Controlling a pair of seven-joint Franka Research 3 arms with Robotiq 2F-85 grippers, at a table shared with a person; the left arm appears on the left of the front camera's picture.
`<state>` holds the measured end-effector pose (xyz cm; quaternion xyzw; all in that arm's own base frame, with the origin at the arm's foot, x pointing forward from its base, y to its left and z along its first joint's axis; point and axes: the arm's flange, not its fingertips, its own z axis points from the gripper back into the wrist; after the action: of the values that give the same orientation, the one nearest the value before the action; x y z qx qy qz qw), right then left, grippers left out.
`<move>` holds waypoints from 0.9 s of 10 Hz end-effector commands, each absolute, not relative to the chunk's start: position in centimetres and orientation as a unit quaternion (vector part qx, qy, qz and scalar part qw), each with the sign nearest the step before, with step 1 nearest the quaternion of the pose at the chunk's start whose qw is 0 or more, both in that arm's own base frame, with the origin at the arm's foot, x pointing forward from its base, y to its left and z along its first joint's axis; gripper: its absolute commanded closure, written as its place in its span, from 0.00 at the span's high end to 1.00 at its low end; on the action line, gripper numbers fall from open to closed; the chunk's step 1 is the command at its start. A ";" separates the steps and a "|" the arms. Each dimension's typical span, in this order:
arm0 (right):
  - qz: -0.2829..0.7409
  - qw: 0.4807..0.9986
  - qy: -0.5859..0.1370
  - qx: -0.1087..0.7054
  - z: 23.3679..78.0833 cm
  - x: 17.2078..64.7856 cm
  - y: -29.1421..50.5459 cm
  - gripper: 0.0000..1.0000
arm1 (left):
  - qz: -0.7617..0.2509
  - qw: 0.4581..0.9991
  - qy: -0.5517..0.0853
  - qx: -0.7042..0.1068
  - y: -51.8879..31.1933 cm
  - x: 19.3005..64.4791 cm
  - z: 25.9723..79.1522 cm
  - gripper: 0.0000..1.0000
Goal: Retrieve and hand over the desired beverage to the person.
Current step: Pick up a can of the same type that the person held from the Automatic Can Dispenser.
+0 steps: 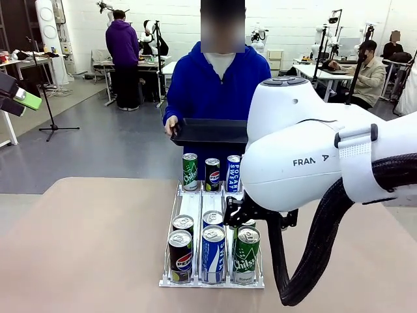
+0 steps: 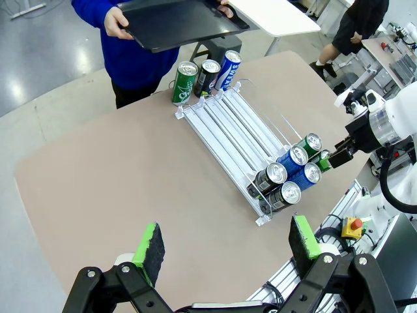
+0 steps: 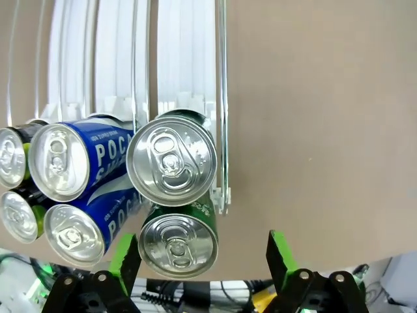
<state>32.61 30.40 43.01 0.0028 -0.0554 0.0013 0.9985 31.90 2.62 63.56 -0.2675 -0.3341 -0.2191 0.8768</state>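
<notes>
The left tool [image 2: 227, 238] hangs high over the near side of the tabletop [image 1: 85, 248], jaws spread wide with nothing between the pads. The right tool [image 3: 202, 246] points down over the near end of the rack [image 1: 192, 207], jaws also wide. From its wrist view a green can [image 3: 177, 242] lies between the pads, but whether they touch it cannot be told. This can stands at the near end of the robot's right-hand lane, with a second green can [image 3: 171, 160] just behind it. Two blue cans [image 3: 58, 161] fill the near end of the middle lane, and two black cans [image 3: 13, 156] the left lane, all upright and close together. The white lanes beyond them are bare up to the far end. There stand three far cans, one to a lane: green [image 1: 189, 171] on the left, black [image 1: 212, 174] in the middle, blue [image 1: 233, 173] on the right. Past the far edge stands the person [image 1: 215, 85] in a blue hoodie, holding a black tray [image 1: 212, 130] level in both hands above those cans.
</notes>
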 end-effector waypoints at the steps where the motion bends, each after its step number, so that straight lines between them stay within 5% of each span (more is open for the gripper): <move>1: -0.004 0.999 -0.033 0.020 42.7 32.5 30.3 1.00 | -0.225 0.873 -0.336 -0.273 2.8 31.8 63.6 1.00; 9: 0.017 0.999 -0.026 0.033 41.6 33.1 30.6 1.00 | -0.225 0.873 -0.336 -0.273 2.8 31.8 63.6 1.00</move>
<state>32.84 30.65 41.79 0.0185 -0.0285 0.0054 0.9994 31.90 2.62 63.56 -0.2675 -0.3341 -0.2191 0.8768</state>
